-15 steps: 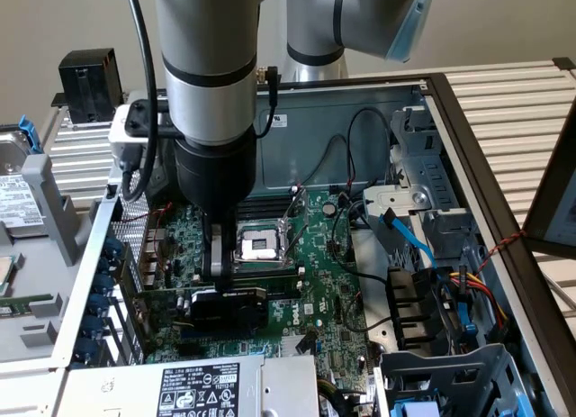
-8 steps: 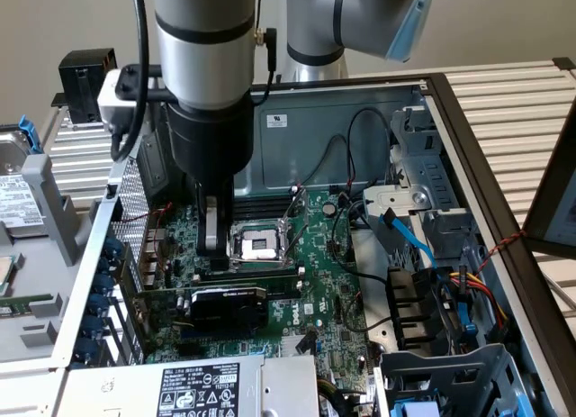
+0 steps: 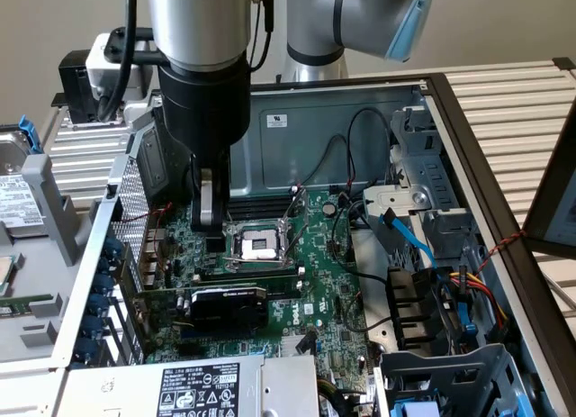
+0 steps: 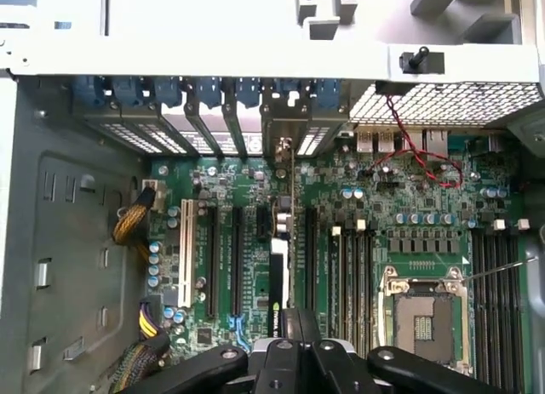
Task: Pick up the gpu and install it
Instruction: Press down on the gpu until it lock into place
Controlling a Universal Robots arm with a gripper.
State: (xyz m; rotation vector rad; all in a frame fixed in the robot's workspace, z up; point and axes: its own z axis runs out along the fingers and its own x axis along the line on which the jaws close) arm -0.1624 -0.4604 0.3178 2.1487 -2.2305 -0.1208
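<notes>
A: Start closest in. How do the jaws stand?

B: The gripper (image 4: 289, 326) has its jaws brought fully together, and I see nothing pinched between them. In the exterior view the gripper (image 3: 209, 221) hangs over the motherboard (image 3: 324, 282), just beside the empty CPU socket (image 3: 258, 246).

A: And the gpu?

B: In the wrist view the gpu (image 4: 278, 279) is seen edge-on, immediately beyond the fingertips and in line with them. I cannot tell whether they touch its top edge. In the exterior view the gpu (image 3: 225, 307) stands on edge in an expansion slot, black shroud facing the camera, nearer the camera than the socket.

A: Its long axis?

B: Along the slot. From the jaws it runs straight away toward the rear slot brackets (image 4: 285, 139). In the exterior view that means across the picture, with the bracket end pointing to the exterior view's left, at the perforated case wall (image 3: 130, 210).

A: So the relation that counts?

B: My judgement is that the card lies under the jaws, lengthwise in line with them, and looks to be already in its slot.
</notes>
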